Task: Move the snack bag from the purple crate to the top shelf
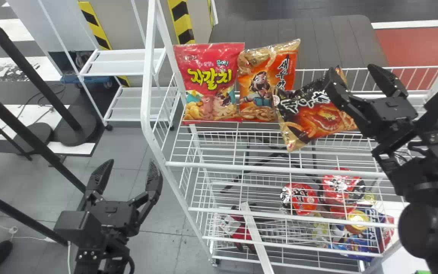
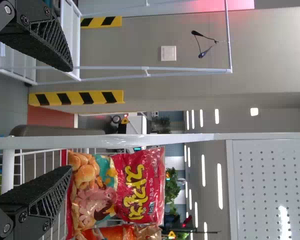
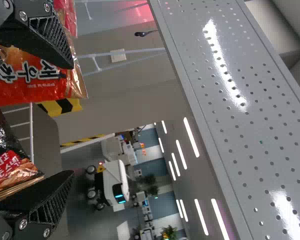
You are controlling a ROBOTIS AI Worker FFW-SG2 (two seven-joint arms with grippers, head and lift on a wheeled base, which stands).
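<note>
The dark snack bag (image 1: pixel 314 110) leans tilted on the top wire shelf (image 1: pixel 249 166), right of an upright orange bag (image 1: pixel 264 83) and a red bag (image 1: pixel 211 83). My right gripper (image 1: pixel 352 68) is over the dark bag's right part, one finger covering some of it. In the right wrist view, the right gripper (image 3: pixel 72 120) stands open, with the dark bag (image 3: pixel 7 155) back near the finger bases; I cannot tell if they touch. The left gripper (image 1: pixel 130 163) stays open left of the rack; in its wrist view, the left gripper (image 2: pixel 71 118) has nothing between its fingers.
Red-lidded cups (image 1: pixel 300 198) and other packages lie in the lower baskets. The rack's white left post (image 1: pixel 148 76) rises between the left arm and the bags. A perforated panel (image 3: pixel 230 100) extends across the right wrist view. Black poles (image 1: pixel 36 80) stand at far left.
</note>
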